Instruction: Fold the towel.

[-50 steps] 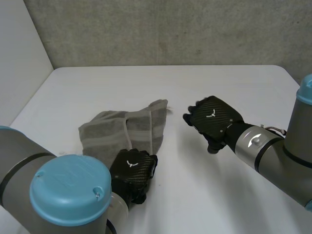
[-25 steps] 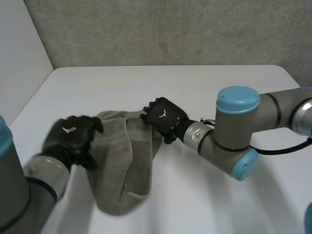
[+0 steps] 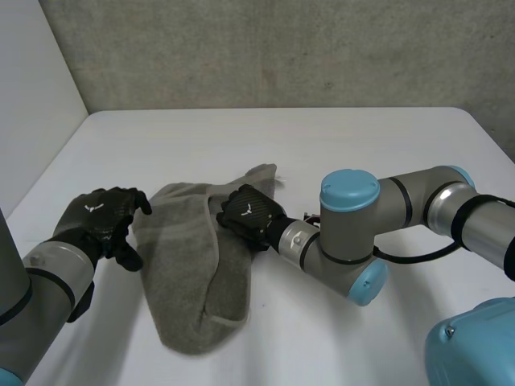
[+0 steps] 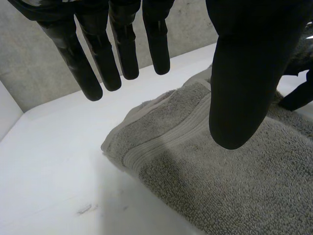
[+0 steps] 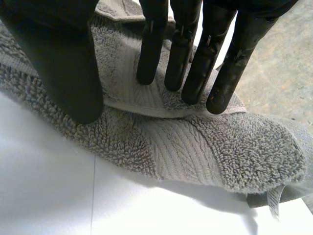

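We've got a plain white table [image 3: 362, 137] filling most of the head view. There's a rough grey concrete wall [image 3: 282, 48] across the top of the frame and a smooth white side panel [image 3: 32, 80] in the upper left.

The grey terry towel [image 3: 181, 265] lies left of centre, bunched into a loose, lumpy fold. Its rounded end points to the lower left and one corner pokes out toward the middle of the frame.

The left hand [image 3: 100, 217] sits at the left of the frame, just beside the towel's left edge. In its wrist view the fingers [image 4: 98, 58] hang straight and spread, well apart from the thumb, and hold nothing. The towel's ribbed band is below them.

The right hand [image 3: 248, 215] comes in from the right on its grey arm with light-blue caps [image 3: 378, 217]. It lands on the towel's upper right part, near that poking corner. In its wrist view the fingers [image 5: 195, 58] are straight, and their tips rest on a folded-over layer by the woven stripe. The thumb lies on the pile beside them. Nothing looks clamped, just a flat, relaxed hand on the cloth. A small label [image 5: 273, 198] sticks out under the fold's far end.
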